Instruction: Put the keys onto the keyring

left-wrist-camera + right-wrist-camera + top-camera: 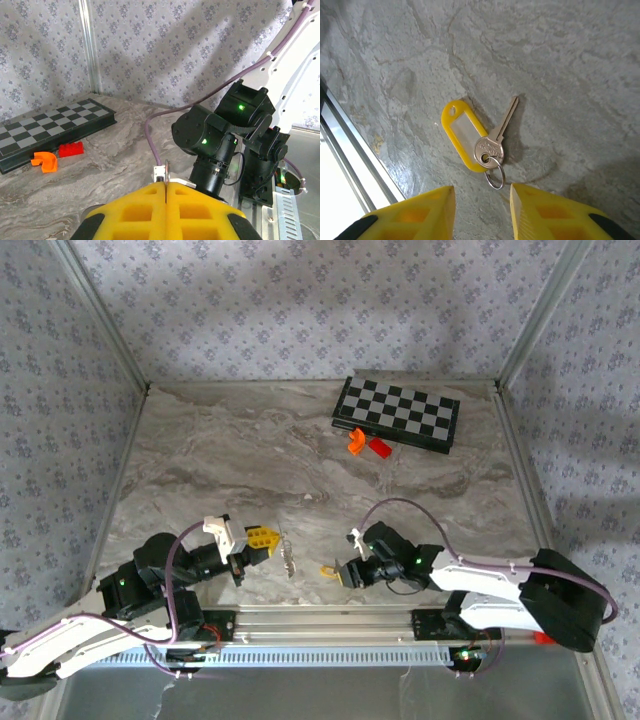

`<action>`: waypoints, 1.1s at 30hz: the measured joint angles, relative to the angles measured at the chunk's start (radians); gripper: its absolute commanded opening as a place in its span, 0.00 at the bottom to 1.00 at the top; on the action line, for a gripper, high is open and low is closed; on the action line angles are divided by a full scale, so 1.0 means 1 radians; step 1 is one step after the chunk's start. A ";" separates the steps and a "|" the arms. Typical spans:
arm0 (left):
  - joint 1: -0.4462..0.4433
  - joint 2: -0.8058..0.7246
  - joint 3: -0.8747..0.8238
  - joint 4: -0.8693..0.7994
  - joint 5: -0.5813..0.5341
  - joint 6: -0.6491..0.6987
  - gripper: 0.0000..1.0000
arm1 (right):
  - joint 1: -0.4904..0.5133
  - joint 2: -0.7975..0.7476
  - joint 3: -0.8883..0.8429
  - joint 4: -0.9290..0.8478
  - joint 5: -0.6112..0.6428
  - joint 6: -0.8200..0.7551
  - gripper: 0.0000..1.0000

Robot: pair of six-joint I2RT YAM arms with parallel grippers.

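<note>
**A:** What is being shown, taking the biggest things first?

**B:** A grey marbled desk (250,460) is being enclosed by walls of flowered wallpaper (300,300). Two white-and-black robot arms are being reached over its near edge: the left arm (120,595) from the left, the right arm (490,580) from the right. A black-and-white folding chessboard (397,414) is being carried at the far right of the desk.

**A:** And how are the tools being held?

**B:** The yellow-fingered left tool (262,538) is being kept closed. In the left wrist view its fingers (145,215) are being pressed together on a thin silver metal piece (166,175), seen edge-on. Whether that piece is a key or a ring cannot be told. The yellow-fingered right tool (482,192) is being held open and low over the desk near its front edge, with nothing between its fingers (540,215).

**A:** Where are the task's things being found?

**B:** A yellow plastic key tag (462,134) is being rested flat on the desk just ahead of the right tool. A silver key (496,140) is being laid with its head over one end of the tag, its blade pointing away from the tool. A small silver split ring (495,178) is being passed through the key's head, lying nearest the open fingertips.

**A:** Anything smaller?

**B:** An orange curved plastic piece (356,441) and a red toy brick (380,448) are being kept just beside each other along the chessboard's near edge.
</note>
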 measured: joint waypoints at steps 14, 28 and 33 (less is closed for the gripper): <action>0.000 0.000 0.000 0.000 0.002 0.000 0.00 | -0.020 0.068 0.002 0.018 -0.005 0.000 0.28; 0.000 0.000 0.000 0.000 0.003 0.000 0.00 | -0.020 0.107 0.002 0.056 -0.004 0.001 0.19; 0.000 0.000 0.000 0.000 0.003 0.000 0.00 | -0.020 0.107 0.002 0.068 -0.009 0.001 0.20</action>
